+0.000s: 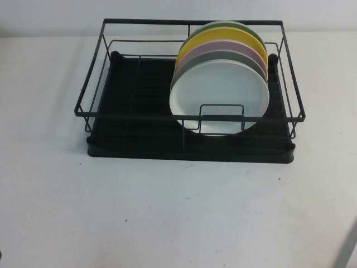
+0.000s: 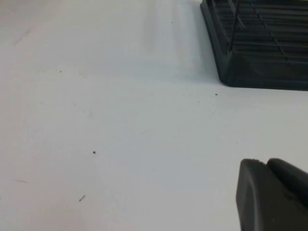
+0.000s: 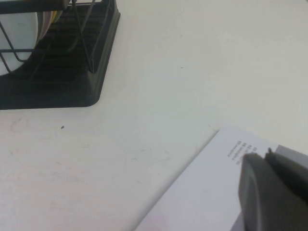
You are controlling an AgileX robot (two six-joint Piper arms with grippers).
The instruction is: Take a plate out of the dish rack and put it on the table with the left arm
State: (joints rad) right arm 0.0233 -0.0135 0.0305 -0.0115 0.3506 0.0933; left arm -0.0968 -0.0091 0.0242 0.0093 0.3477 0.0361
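The white plate (image 1: 220, 95) stands upright at the front of a row of plates in the right half of the black dish rack (image 1: 134, 139), leaning on a wire loop. An edge of it shows in the right wrist view (image 3: 19, 29). My left gripper (image 2: 265, 162) is shut and empty, low over the white table (image 1: 167, 212), on the near-left side of the rack's corner (image 2: 260, 72). My right gripper (image 3: 266, 154) is shut and empty, over a sheet of paper beside the rack's near-right corner (image 3: 72, 86). Neither gripper shows in the high view.
Behind the white plate stand a grey plate (image 1: 223, 56), a pink plate (image 1: 220, 47), a yellow plate (image 1: 223, 36) and a green plate (image 1: 228, 25). The rack's left half holds nothing. A white printed sheet (image 3: 202, 192) lies on the table at the right.
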